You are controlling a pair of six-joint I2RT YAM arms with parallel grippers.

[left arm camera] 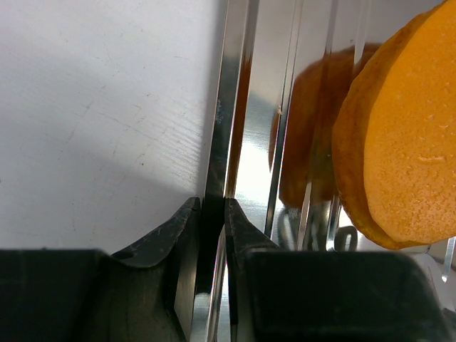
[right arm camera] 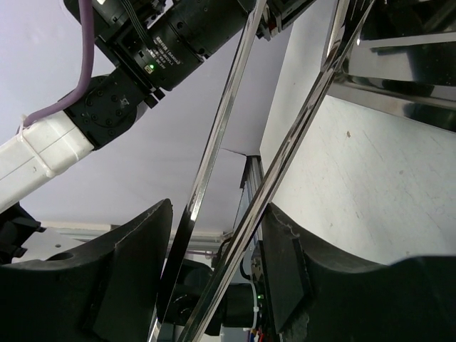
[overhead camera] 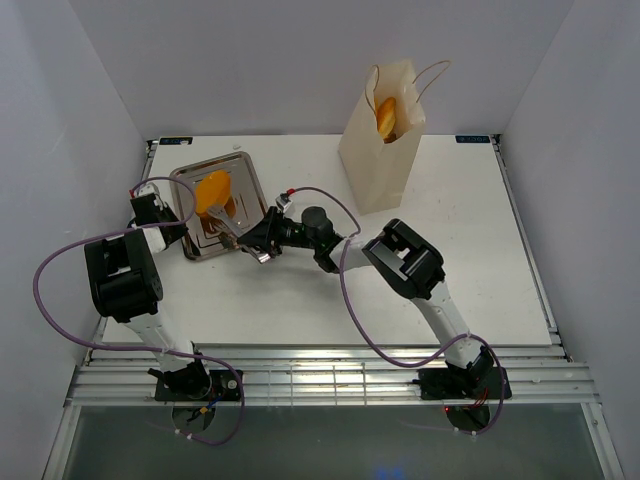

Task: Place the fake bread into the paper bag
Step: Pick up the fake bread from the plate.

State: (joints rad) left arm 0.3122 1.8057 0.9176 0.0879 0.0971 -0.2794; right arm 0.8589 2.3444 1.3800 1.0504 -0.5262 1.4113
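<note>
An orange bread piece (overhead camera: 212, 190) lies in the steel tray (overhead camera: 250, 188) at the table's left; the left wrist view shows it close up as a glossy oval (left arm camera: 406, 142). Another bread piece (overhead camera: 385, 116) shows inside the open top of the upright paper bag (overhead camera: 378, 165) at the back. My left gripper (overhead camera: 178, 212) is shut on the tray's left rim (left arm camera: 221, 128). My right gripper (overhead camera: 258, 243) is part open around the silver tongs (overhead camera: 232, 228), both of whose arms (right arm camera: 214, 142) run between its fingers (right arm camera: 139, 256). The tong tips reach into the tray beside the bread.
White walls close the table in at the back and both sides. A purple cable (overhead camera: 330, 200) loops over the table between the arms. The tray's corner (right arm camera: 399, 78) shows at the upper right of the right wrist view.
</note>
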